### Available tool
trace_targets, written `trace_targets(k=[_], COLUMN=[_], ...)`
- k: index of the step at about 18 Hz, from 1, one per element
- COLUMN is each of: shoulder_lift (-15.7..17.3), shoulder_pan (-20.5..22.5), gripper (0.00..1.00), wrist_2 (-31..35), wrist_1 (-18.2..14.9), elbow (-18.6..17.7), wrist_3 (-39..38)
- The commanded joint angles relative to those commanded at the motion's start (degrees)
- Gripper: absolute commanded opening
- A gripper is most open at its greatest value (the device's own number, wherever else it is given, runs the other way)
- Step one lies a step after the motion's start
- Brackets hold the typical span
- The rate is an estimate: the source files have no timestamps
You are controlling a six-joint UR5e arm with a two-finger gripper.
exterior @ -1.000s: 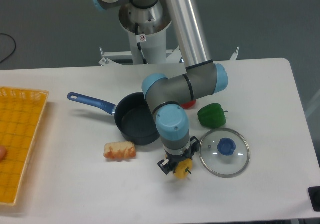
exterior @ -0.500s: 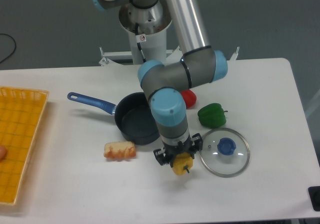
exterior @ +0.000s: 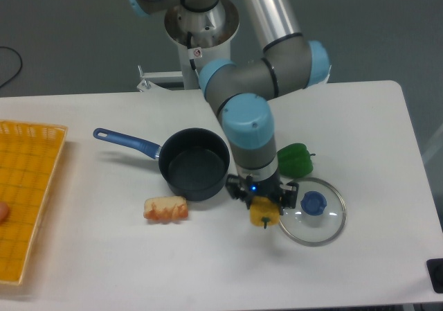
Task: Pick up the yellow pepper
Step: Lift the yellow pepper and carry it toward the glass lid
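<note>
1. Yellow pepper [exterior: 264, 212] is clamped between the fingers of the gripper [exterior: 264, 201], stem pointing down, right of the dark pan [exterior: 194, 172] and at the left rim of the glass lid [exterior: 311, 210]
2. Change noted: a second ago the pepper sat slightly lower and further left, already in the gripper; the arm has since carried it right and apparently upward
3. Judgement: the grasp has held through the move, so the pick appears achieved; the pepper is clear of the desk [exterior: 104, 255]
4. Green pepper [exterior: 295, 158] lies just beyond, apart from the gripper; yellow basket [exterior: 28, 193] at far left
</note>
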Motion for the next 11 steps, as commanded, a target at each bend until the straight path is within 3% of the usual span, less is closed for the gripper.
trace_targets(k=[5,11], shoulder_lift=[3.1,5.0], shoulder_pan=[2.7,2.8], gripper=[0.57,0.57], wrist_2=[-0.2,-0.3], wrist_1=[-5.8,-10.4], elbow=[0.6,0.4], wrist_3=[7.2,7.4])
